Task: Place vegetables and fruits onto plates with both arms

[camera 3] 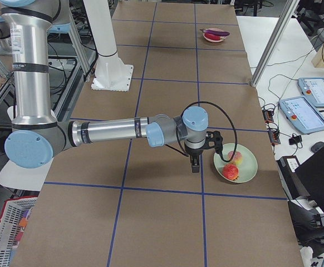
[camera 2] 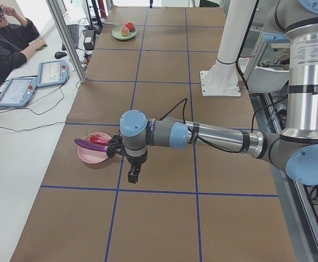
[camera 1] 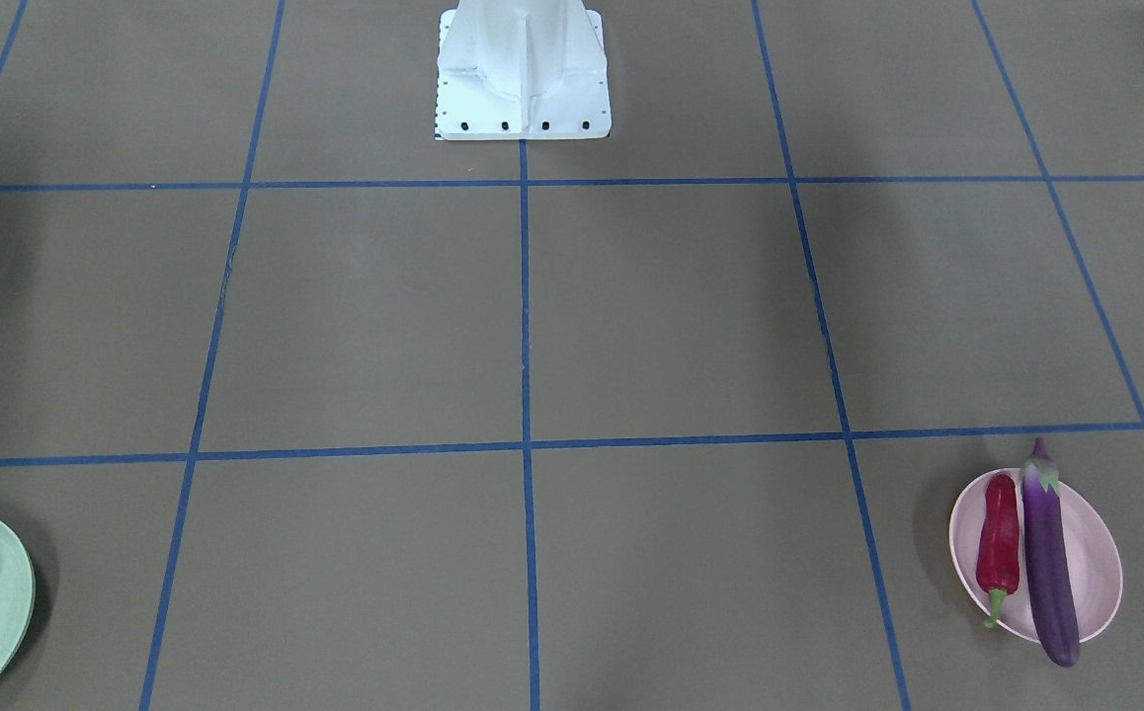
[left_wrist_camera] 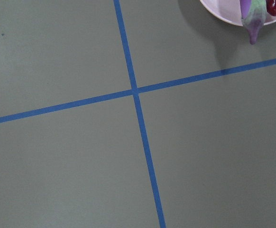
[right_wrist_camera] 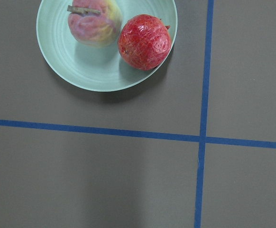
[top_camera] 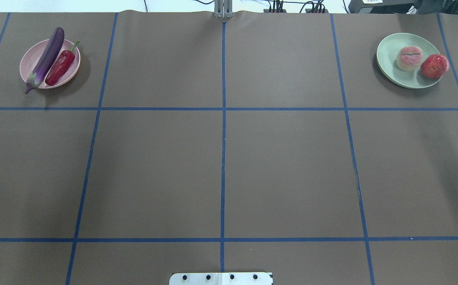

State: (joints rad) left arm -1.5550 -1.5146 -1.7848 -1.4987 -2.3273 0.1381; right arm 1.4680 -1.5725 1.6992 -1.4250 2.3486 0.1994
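Observation:
The purple eggplant and the red chili lie side by side on the pink plate at the far left. The peach and the pomegranate sit on the mint green plate at the far right. My left gripper hangs above the table just short of the pink plate. My right gripper hangs beside the green plate. Both show only in the side views, so I cannot tell whether they are open or shut. Nothing shows in either.
The white base block stands at the table's near middle. Blue tape lines cross the brown table. An operator sits at a side bench with tablets. A basket stands off the table.

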